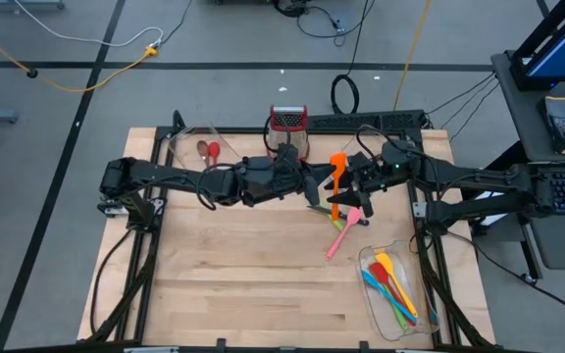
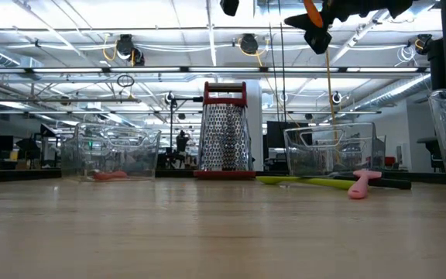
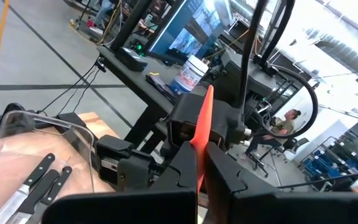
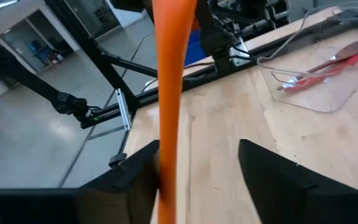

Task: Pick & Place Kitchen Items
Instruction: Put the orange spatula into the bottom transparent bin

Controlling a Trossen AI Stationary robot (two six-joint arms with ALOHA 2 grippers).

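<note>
Orange plastic spatula [image 1: 336,179] aloft mid-table, pinched by left gripper [image 3: 199,163]; right gripper [image 4: 197,174] spread around handle. Several utensils already in clear bins [image 1: 390,319]; pink spatula [image 1: 342,231], yellow-green utensil [image 2: 300,181] left on table.

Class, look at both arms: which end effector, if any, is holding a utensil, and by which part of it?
The left end effector is shut on the orange spatula, pinching its head. The right end effector stands open around the handle, not yet gripping.
</note>
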